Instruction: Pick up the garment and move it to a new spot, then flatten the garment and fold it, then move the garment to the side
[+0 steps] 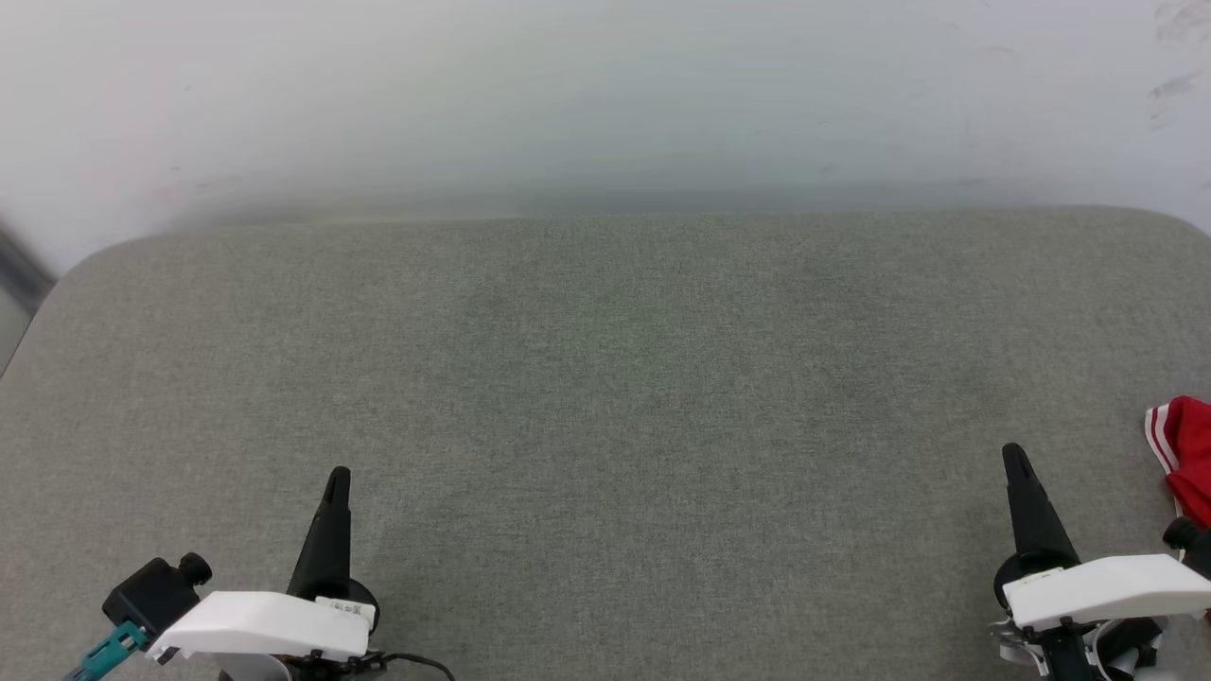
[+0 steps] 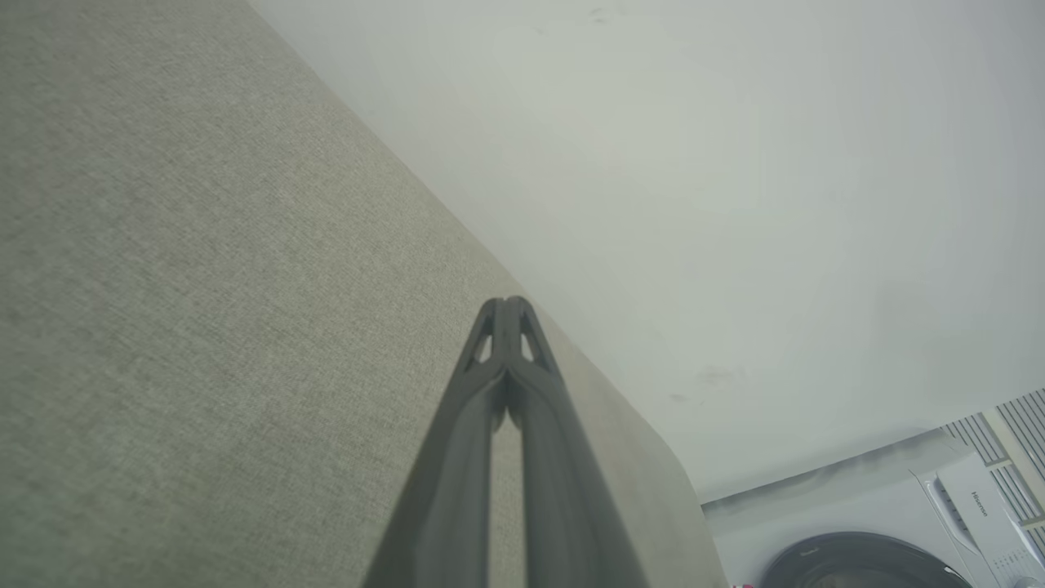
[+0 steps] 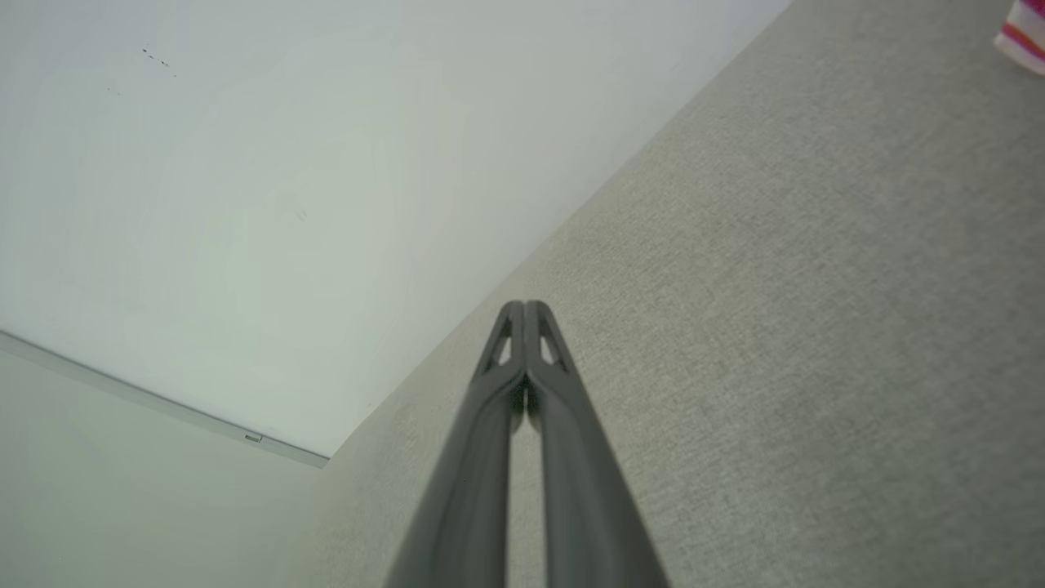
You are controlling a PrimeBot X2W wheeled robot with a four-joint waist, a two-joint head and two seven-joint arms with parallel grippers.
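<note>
Left gripper (image 1: 338, 476): low at the left of the head view, over the grey padded surface (image 1: 605, 378). Fingers are pressed together tip to tip with nothing between them. The left wrist view agrees, with both tips meeting over grey weave and the pale wall (image 1: 605, 95) beyond.

Centre: plain grey weave runs up to the wall.

Right gripper (image 1: 1015, 459): low at the right, closed the same way and holding nothing.

Garment (image 1: 1187, 463): lies on the surface at the far right edge of the head view, near the right gripper but not touching it. You see only a red bunch with its striped trim (image 1: 1159, 440); the frame cuts off the rest. You cannot tell whether it is folded or crumpled.

Stage: the scene fits a shirt lying at the side waiting to be picked up. It equally fits one already folded and set aside. The visible scrap does not settle which.

Handling (judgement): light, soft, limp knit. It will sag from any pinch and slide easily over the weave, and nothing about it is fragile.

If a hold is called for, favour thicker cloth at the trim, collar or a shoulder seam over a single layer mid-panel. Two holds set well apart should keep it from bunching
</note>
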